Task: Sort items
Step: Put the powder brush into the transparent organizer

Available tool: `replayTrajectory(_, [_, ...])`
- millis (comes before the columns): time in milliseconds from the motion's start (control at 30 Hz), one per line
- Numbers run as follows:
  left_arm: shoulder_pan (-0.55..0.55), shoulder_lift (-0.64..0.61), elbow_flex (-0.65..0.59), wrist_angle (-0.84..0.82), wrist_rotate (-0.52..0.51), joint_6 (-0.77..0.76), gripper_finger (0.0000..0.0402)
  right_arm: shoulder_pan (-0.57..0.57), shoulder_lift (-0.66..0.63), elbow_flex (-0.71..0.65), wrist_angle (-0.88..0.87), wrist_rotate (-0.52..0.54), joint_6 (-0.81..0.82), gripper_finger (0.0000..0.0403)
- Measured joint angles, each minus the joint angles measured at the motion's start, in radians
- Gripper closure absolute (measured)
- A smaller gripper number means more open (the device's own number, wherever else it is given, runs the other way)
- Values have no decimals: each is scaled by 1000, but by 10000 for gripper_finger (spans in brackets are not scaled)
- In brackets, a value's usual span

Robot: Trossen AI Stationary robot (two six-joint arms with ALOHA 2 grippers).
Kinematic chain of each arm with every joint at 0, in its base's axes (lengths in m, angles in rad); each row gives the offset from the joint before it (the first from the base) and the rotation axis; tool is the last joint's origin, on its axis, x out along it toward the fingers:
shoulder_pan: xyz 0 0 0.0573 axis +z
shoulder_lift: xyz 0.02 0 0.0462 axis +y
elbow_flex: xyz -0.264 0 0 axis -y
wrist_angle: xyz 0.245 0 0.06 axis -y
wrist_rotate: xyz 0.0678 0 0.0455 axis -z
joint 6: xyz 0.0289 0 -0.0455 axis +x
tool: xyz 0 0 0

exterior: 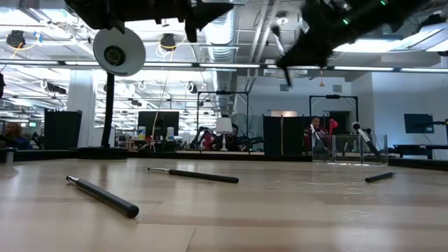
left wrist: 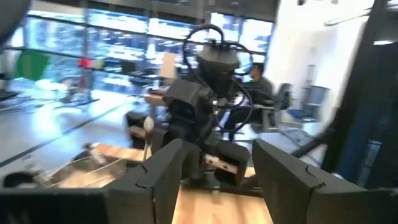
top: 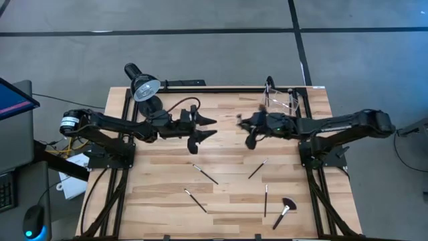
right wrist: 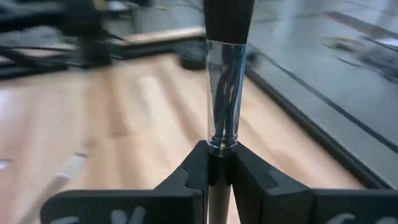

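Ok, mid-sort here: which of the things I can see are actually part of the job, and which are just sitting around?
Part of the job:
- brush clamped in the right gripper
- four slim brushes loose on the table
- fan brush near the front right
- clear container at the back right, brushes standing in it

Just lying about:
- black desk lamp at the back left
- left gripper, open and empty

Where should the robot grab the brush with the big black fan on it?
Probably on the slim black handle of the fan brush, about midway, coming straight down from above. It lies flat on the table, and the wide soft fan head would likely bend or slip in an end effector.
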Motion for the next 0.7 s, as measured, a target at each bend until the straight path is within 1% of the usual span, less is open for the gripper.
replayTrajectory(67, [-2, 6, 0, -3, -24, -1, 212, -39, -78, -67, -12, 17, 24, 370])
replayTrajectory(133, [-15, 21, 0, -4, -25, -3, 216, -90, -171, -139, -15, 43, 46, 370])
replayTrajectory(233, [-33, 40, -1, -2, -18, -3, 225, -183, -295, -223, -14, 172, 77, 370])
replayTrajectory(333, [-48, 53, -1, -5, -24, 7, 234, -272, -376, -268, -36, 296, 99, 370])
replayTrajectory(433, [-60, 53, -1, -7, -19, 8, 241, -364, -414, -290, -78, 377, 141, 370])
replayTrajectory(533, [-66, 53, -1, -8, -22, 10, 247, -442, -425, -306, -117, 434, 181, 370])
replayTrajectory(700, [-66, 51, -1, -18, -22, 10, 254, -525, -421, -332, -159, 490, 226, 370])
